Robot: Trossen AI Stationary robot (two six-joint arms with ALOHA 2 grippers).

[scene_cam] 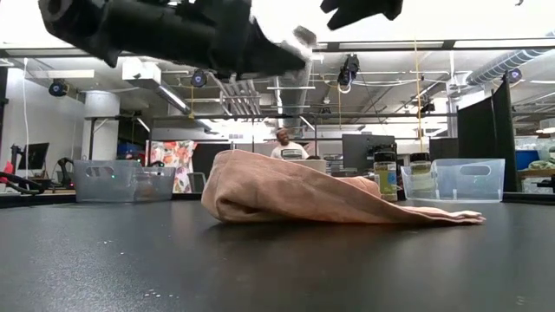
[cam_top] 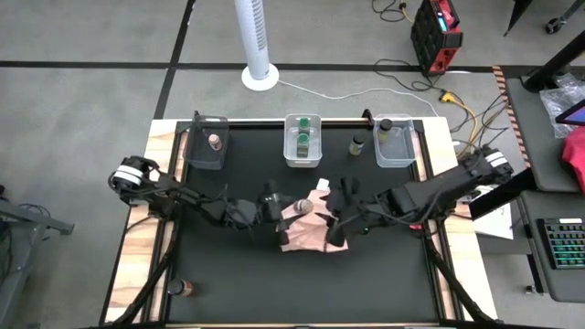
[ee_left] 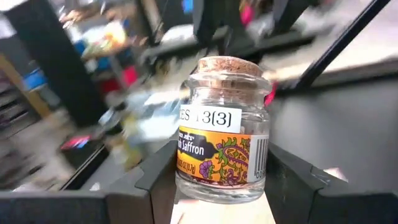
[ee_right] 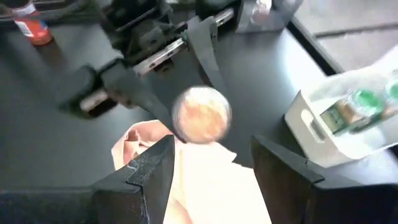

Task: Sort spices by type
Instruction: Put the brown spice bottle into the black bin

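A small glass saffron jar [ee_left: 222, 137] with a cork lid [cam_top: 303, 206] is held above the pink cloth [cam_top: 311, 234] at the table's middle, with my left gripper [cam_top: 295, 206] shut on it. My right gripper [cam_top: 337, 217] hovers just to the jar's right, open, with nothing between its fingers [ee_right: 152, 171]; its wrist view looks down on the cork top [ee_right: 200, 116]. The cloth [scene_cam: 295, 195] lies bunched on the black table. Other spice jars stand in the far bins. My left gripper pinches the jar's lower glass body [ee_left: 184, 182] between its two fingers [ee_left: 149, 186], one on either side. The fingers come in level from the table's left. The jar stands upright, cork up, lifted clear above the cloth.
Three clear bins line the far edge: the left [cam_top: 196, 146] holds a tan-lidded jar [cam_top: 215, 142], the middle [cam_top: 289, 151] green-lidded jars, the right [cam_top: 407, 146] a dark-lidded jar [cam_top: 385, 126]. One jar [cam_top: 356, 143] stands between bins; another [cam_top: 187, 289] stands near the front left corner.
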